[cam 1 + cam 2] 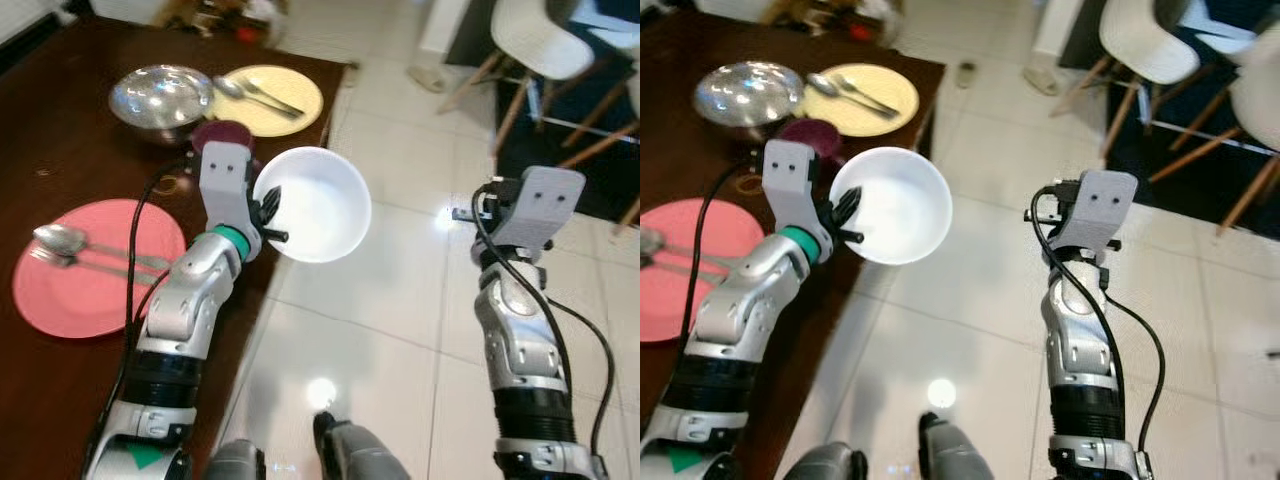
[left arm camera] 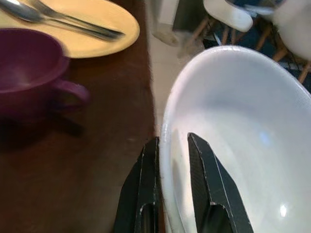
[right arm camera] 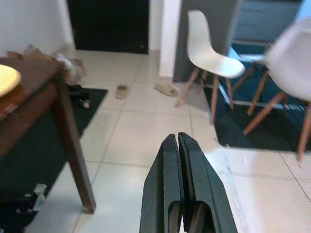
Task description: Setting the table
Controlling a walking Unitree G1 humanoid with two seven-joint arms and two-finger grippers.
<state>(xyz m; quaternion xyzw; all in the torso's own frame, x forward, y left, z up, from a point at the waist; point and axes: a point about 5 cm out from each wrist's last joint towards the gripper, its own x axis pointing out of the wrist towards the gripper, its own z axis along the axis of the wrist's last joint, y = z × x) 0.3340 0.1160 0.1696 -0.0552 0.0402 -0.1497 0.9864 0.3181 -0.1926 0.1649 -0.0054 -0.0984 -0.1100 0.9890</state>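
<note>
Gripping white bowl (image 1: 318, 203) rim, left gripper (image 2: 171, 160); purple cup (image 1: 222, 135) half-hidden.

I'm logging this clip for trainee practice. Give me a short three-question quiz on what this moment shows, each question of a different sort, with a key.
1. True or false: the left gripper pinches the rim of the white bowl, one finger inside and one outside.
2. Which plate carries a spoon and fork? A) only the pink plate B) only the yellow plate C) both
3. Fill in: the purple mug stands on the dark wooden table between the yellow plate and the ____ gripper.

Key: 1 true. 2 C. 3 left. The right gripper is shut and holds nothing, out over the tiled floor.
</note>
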